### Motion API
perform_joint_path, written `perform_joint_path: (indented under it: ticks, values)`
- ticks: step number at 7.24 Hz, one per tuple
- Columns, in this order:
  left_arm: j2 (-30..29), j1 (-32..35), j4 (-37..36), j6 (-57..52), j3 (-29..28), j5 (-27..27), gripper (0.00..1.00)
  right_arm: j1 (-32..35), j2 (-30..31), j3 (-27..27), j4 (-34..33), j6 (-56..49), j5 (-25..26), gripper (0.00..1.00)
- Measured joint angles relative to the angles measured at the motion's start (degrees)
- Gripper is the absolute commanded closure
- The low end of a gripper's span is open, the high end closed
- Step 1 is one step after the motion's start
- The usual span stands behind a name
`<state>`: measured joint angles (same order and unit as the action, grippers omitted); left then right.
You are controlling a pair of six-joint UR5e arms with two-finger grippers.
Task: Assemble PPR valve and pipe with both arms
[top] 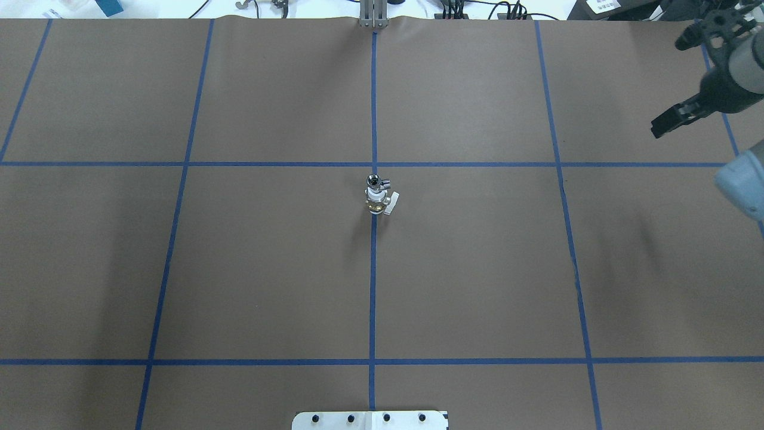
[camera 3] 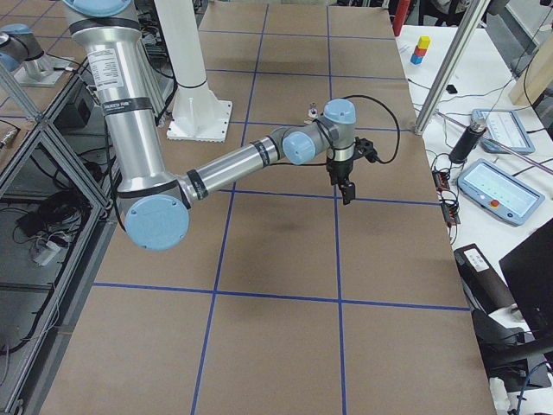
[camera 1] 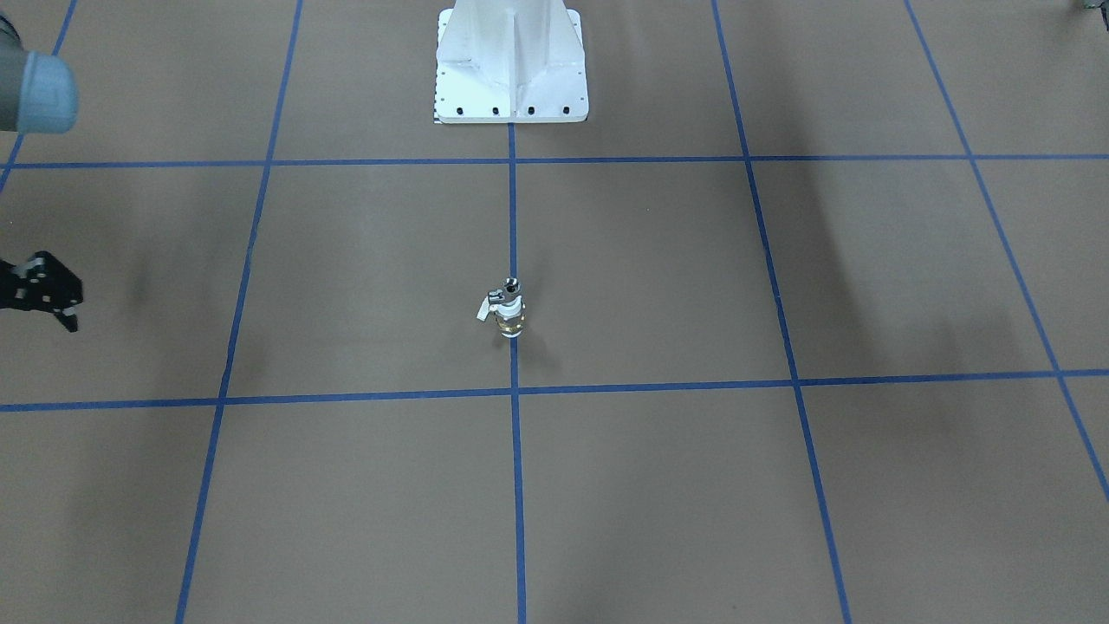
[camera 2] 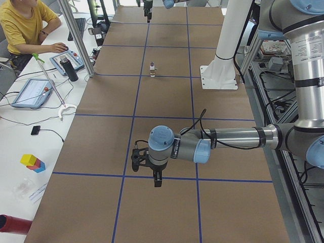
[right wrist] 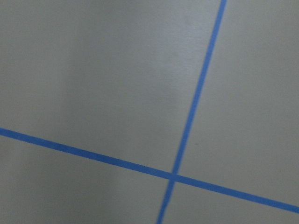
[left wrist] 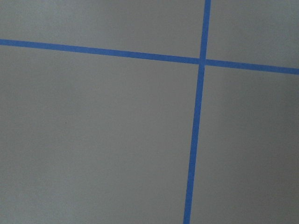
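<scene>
Left arm [camera 2: 233,137]: one, big in the left side view, stretched low over the near end of the counter [top: 268,269], well apart from the parts.
Left fingers [camera 2: 157,179]: pointing down at the counter. This side view is all we get of them, so I cannot tell whether they are apart or together.
Right arm [camera 3: 233,164]: one, out over the robot's right end of the counter, well away from the middle.
Right fingers [top: 668,121]: aimed down. Only one dark tip reads clearly, so apart or together, I cannot tell.
Valve [top: 376,203]: one, standing upright dead centre on the middle blue line [top: 373,286], its white lever [top: 390,204] poking toward the robot's right.
Pipe [top: 375,180]: one, silver, sitting on the valve's top end and touching it.
Pedestal [camera 1: 511,69]: one, white, bolted down at the robot's edge of the counter.
Wrist views: two, each showing the counter and one crossing of blue lines.
Person [camera 2: 23,25]: one, yellow shirt, seated beside the counter.
</scene>
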<state>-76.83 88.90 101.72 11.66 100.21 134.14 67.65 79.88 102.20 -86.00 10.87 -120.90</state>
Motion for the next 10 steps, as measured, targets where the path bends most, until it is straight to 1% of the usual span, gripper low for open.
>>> perform_joint_path:
  ticks: [2, 3, 4, 8, 10]
  values:
    - [-0.4, 0.2, -7.5, -7.9, 3.7, -0.8, 0.00, 7.5, 3.3, -4.4, 0.4, -10.3, -3.7, 0.01]
    - [-0.7, 0.2, -10.8, -10.2, 5.3, -1.6, 0.00, 10.7, 4.9, -6.3, 0.5, -14.2, -4.4, 0.01]
    - [-0.7, 0.2, -12.6, -11.6, 6.5, -1.9, 0.00, 13.0, 6.6, -7.2, 0.5, -16.4, -4.7, 0.01]
    - [1.0, 0.4, -13.3, -12.8, 7.5, -1.2, 0.00, 19.1, 14.9, -8.0, 0.8, -18.3, -4.6, 0.01]
    - [1.0, 0.3, -13.1, -13.1, 8.3, -1.1, 0.00, 19.7, 16.4, -8.1, 0.8, -18.1, -4.6, 0.01]
